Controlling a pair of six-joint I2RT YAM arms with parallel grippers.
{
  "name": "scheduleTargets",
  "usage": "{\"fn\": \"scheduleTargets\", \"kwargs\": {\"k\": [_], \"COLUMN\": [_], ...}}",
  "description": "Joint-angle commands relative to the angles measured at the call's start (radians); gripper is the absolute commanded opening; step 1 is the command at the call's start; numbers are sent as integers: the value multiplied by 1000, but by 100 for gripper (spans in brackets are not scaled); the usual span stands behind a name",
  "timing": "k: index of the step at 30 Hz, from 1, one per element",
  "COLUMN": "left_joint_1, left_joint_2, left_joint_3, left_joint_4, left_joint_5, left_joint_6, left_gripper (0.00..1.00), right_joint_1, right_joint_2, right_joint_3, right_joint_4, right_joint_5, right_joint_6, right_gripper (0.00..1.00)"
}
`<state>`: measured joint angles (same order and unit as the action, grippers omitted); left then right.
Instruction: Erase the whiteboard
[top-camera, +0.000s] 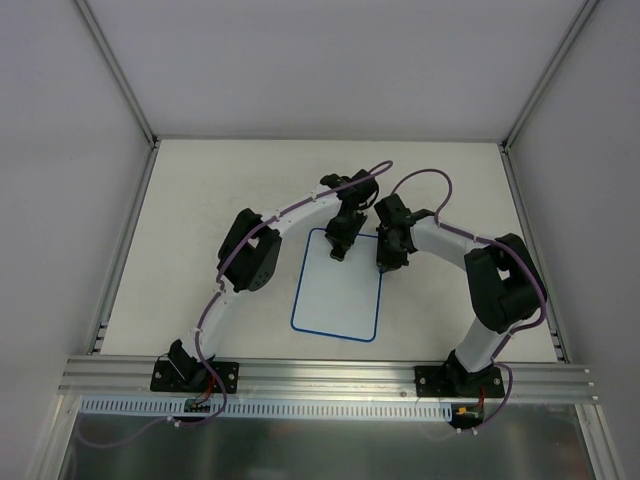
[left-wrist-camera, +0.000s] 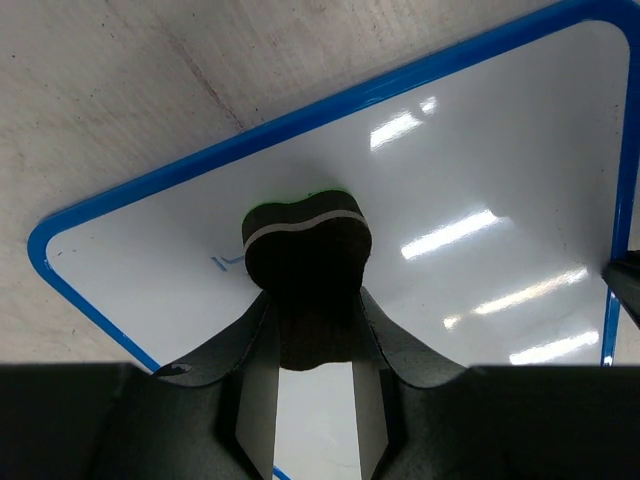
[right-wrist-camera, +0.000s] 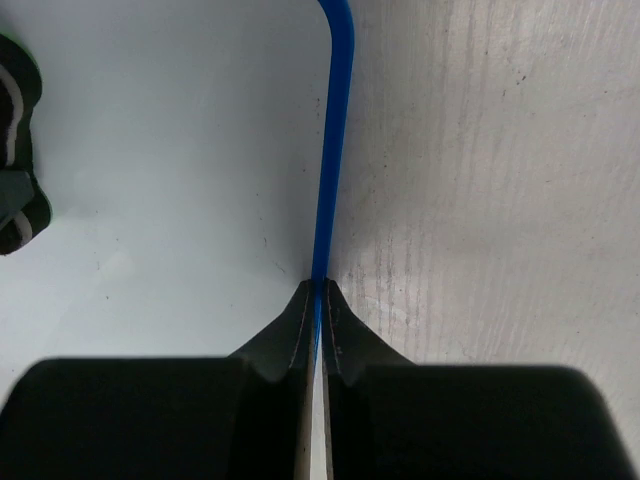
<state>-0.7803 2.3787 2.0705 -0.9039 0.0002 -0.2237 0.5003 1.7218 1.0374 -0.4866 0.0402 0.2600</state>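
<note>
Two robot arms bend over a pale table and meet above the whiteboard, which lies flat directly beneath both grippers. The right gripper, jaws closed with nothing between them, rests its tips on the board's blue rim, with the white face to its left and bare tabletop to its right. It appears to be pinning the board in place. The left gripper is clamped around a small dark eraser with a pale band, whose end presses onto the board just ahead of the fingertips. Most of the face looks clean. A faint blue mark shows just left of the eraser, toward a rounded corner. Wiping appears to be under way and close to done. The next move calls for sliding the eraser sideways over that mark while the right gripper holds the rim down.
</note>
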Motion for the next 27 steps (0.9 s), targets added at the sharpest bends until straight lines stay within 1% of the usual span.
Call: {"fn": "scheduleTargets", "kwargs": {"k": [1, 3, 5, 9, 14, 22, 27], "left_joint_1": [-28, -27, -20, 16, 55, 130, 193], "left_joint_2": [54, 57, 59, 54, 27, -44, -81], "left_joint_3": [34, 37, 37, 10, -87, -237, -286], "left_joint_4": [26, 26, 25, 23, 20, 22, 22], "left_joint_5": [34, 6, -54, -98, -155, -186, -184], "left_joint_6": [20, 18, 4, -43, -60, -98, -124], "left_gripper": [0, 0, 0, 0, 0, 0, 0], "right_joint_1": [12, 12, 14, 14, 14, 14, 14], "right_joint_2": [55, 56, 58, 59, 61, 65, 70], "right_joint_3": [-11, -11, -11, -19, -23, -19, -19], "right_joint_4": [-49, -49, -47, -47, -47, -47, -47], "right_joint_5": [20, 21, 20, 23, 24, 23, 18], "right_joint_6": [-16, -16, -18, -18, -18, -18, -18], "right_gripper": [0, 0, 0, 0, 0, 0, 0]}}
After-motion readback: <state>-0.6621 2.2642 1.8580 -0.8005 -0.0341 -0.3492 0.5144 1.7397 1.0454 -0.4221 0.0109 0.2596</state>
